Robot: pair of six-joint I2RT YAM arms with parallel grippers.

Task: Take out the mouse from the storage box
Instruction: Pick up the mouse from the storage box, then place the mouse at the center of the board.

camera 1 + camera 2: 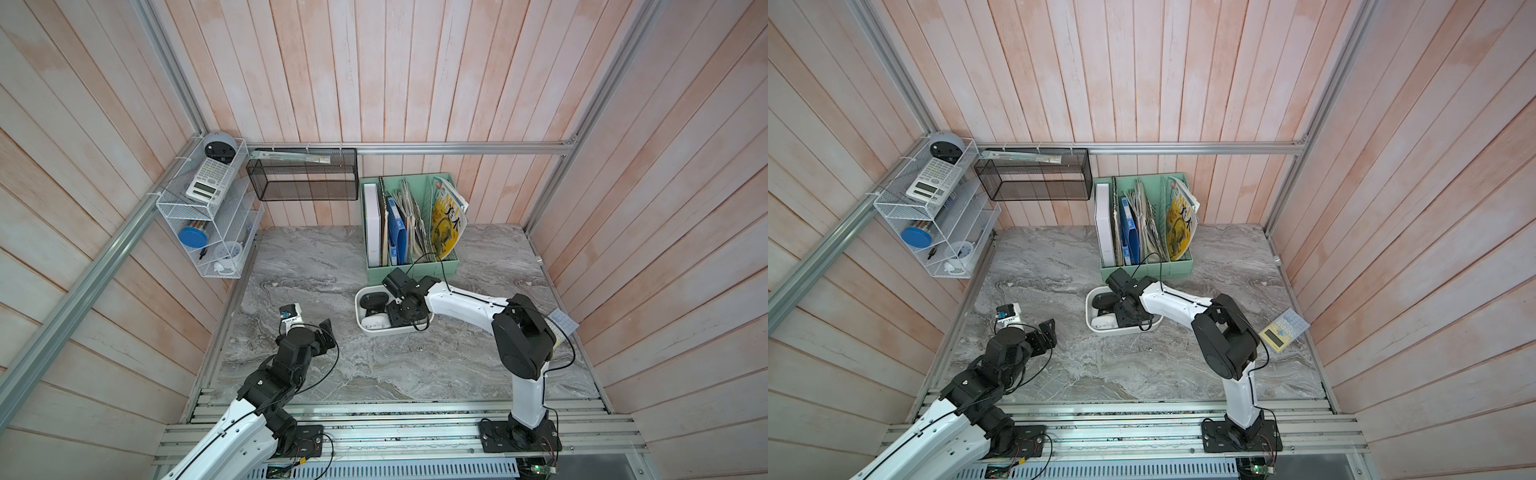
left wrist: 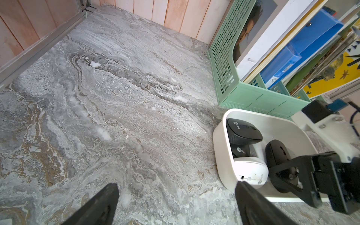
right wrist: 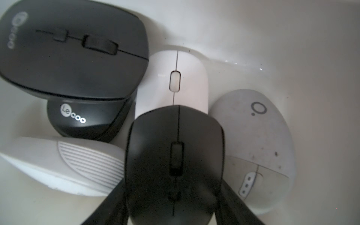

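The right gripper (image 3: 173,183) reaches down into the storage box (image 3: 292,39). Its two black fingers (image 3: 109,204) lie along either flank of a smooth, rounded black mouse (image 3: 173,148), but I cannot tell whether they press on it. That mouse lies on top of the pile, near the middle of the box.

Five more mice crowd around it:
- a slim glossy white mouse (image 3: 175,81), partly under its nose
- a speckled pale mouse (image 3: 253,140), beside one finger
- a white mouse with a ribbed side (image 3: 64,165), beside the other finger
- a large matte black mouse (image 3: 72,48)
- a second black mouse with a silver logo (image 3: 87,120), under the large one

That makes six mice, three black and three white.

The box is white plastic with rounded corners. It stands on the grey marbled table (image 1: 311,374), just in front of a mint-green file holder (image 1: 411,270) full of books.

The left gripper (image 2: 176,184) hangs over bare tabletop with its fingers spread wide, holding nothing, well apart from the box.

A calculator (image 1: 1283,330) lies near the wall behind the right arm.
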